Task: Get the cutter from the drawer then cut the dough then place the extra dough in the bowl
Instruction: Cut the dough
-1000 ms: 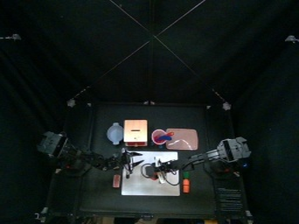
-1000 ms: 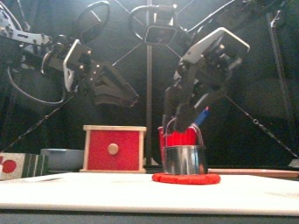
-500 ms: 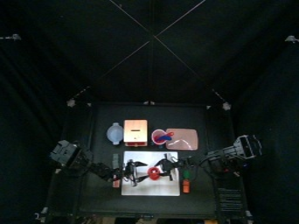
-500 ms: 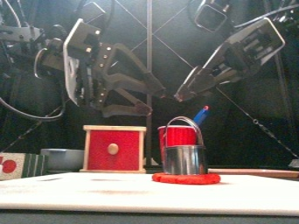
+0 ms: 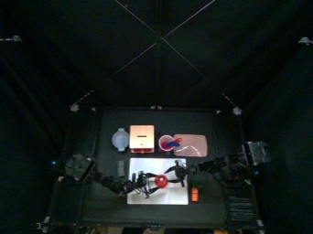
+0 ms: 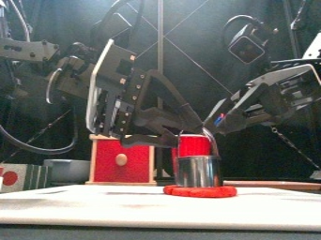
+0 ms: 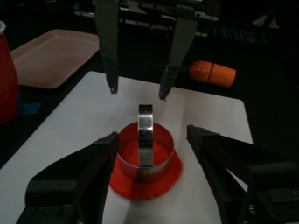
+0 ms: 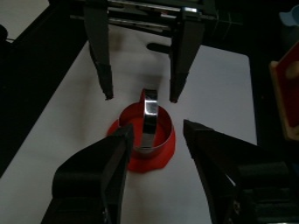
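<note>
The metal cutter (image 6: 194,172) stands on the red dough disc (image 6: 200,191), its wire handle (image 7: 145,131) upright, in the middle of the white cutting board (image 5: 149,196). My left gripper (image 5: 138,180) is open just left of the cutter and level with it. In the left wrist view the cutter (image 7: 146,150) sits between the jaws without touching them. My right gripper (image 5: 181,174) is open just right of it, facing the left one. In the right wrist view the cutter (image 8: 149,128) and dough (image 8: 142,153) lie just ahead of the jaws.
Behind the board stand the wooden box (image 5: 142,139) with its red drawer front (image 6: 122,159), the blue-grey bowl (image 5: 120,139) to its left, and the pink tray (image 5: 196,146) with the red cup (image 6: 194,146). An orange toy (image 5: 193,193) lies at the board's right edge.
The right gripper has stayed open beside the cutter's handle and shifted a little at the same height. The left gripper has come down and in toward the cutter.
</note>
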Controlling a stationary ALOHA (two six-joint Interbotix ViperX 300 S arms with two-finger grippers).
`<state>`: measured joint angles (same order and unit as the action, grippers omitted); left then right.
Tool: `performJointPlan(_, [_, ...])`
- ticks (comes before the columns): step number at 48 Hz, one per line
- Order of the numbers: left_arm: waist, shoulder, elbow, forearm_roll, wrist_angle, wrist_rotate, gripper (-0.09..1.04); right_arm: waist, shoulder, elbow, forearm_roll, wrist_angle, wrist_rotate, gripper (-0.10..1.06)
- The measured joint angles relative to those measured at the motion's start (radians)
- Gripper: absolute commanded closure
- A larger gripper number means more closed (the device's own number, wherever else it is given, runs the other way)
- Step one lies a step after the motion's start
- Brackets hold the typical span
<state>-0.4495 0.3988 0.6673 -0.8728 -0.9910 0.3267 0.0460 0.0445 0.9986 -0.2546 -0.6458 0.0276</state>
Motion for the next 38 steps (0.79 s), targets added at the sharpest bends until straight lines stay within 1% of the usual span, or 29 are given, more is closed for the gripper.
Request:
performJointPlan(10, [0.000,0.002,0.006,0.000,0.000,0.003,0.00,0.002,0.018,-0.008,0.000,-0.023,0.003,0.13])
performJointPlan(14, [0.003,0.002,0.012,0.000,0.000,0.006,0.02,0.002,0.018,-0.008,0.003,-0.023,0.006,0.13])
performJointPlan(23, [0.008,0.000,0.034,0.005,0.000,0.011,0.08,0.005,0.012,-0.008,0.037,-0.020,0.006,0.13])
performJointPlan(32, [0.009,0.000,0.034,0.009,0.000,0.011,0.08,0.028,0.008,-0.017,0.052,0.002,0.006,0.13])
performJointPlan(38, [0.012,0.000,0.032,0.015,0.002,0.011,0.08,0.040,0.008,-0.021,0.052,0.014,-0.014,0.13])
